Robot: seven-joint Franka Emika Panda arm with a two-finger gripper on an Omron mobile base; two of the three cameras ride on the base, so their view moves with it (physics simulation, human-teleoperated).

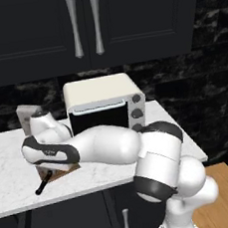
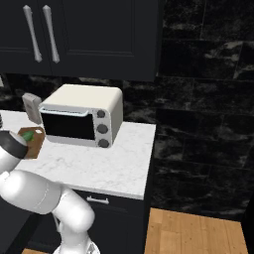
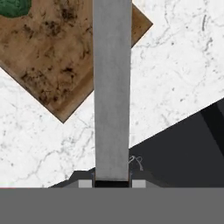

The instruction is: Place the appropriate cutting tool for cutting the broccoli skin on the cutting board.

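Fingers [image 3: 85, 183] show as two pale tips at 6 o'clock in the hand view, pressed against either side of the knife [image 3: 112, 87]; we read them as closed on it, with the black handle end wedged between them. From there the grey blade runs straight toward 12 o'clock, out past the top edge.

Beneath the blade, the board [image 3: 57, 65] lies on the white marble counter [image 3: 175, 74], rotated so one corner points to 6 o'clock. We see the blade crossing over the board's 3 o'clock side; whether it touches the wood we cannot tell. At 11 o'clock on the board sits the broccoli [image 3: 15, 8], cut off by the frame.

In the left base view, the arm bends across the counter toward 9 o'clock, and the knife's black handle [image 1: 43, 185] pokes out below the wrist near the counter edge, beside a sliver of board [image 1: 62, 171]. A toaster oven [image 1: 105, 104] stands behind. In the right base view, board [image 2: 35, 144] and broccoli [image 2: 28, 134] lie at 9 o'clock of the oven [image 2: 82, 119].
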